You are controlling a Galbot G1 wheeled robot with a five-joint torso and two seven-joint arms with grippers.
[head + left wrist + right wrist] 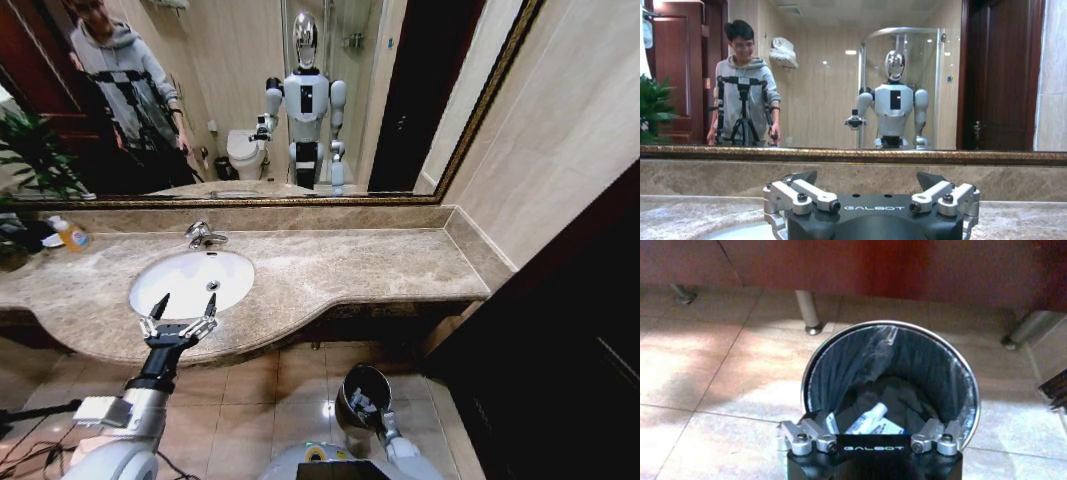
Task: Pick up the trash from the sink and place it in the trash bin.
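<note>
My left claw (184, 305) hangs in the lower left of the head view, over the near rim of the sink (150, 300), with its fingers spread apart and nothing between them. I judge it is idle there, held level, tips toward the mirror, without crossing the faucet (205, 236) at the far rim. From my left wrist the same claw (867, 182) points at the mirror (840, 75), the fingers wide and bare.

My right claw (870, 432) sits low, right at the mouth of the trash bin (833, 360), and its fingers are apart. In the head view the bin (352, 385) stands on the floor at bottom centre, in front of the bench (340, 265). Holding the claw over the opening makes sense for a drop: whatever falls lands inside the liner.

The trash (870, 420) I can make out is a white-and-blue tube lying at the bottom of the bin. The white bowl of the sink looks bare from here, though my arm hides its near part.

For room: the bench to the right of the sink is open stone, the orange soap bottle (72, 236) stands well apart at left, and the bin's shiny rim is the edge to respect.
</note>
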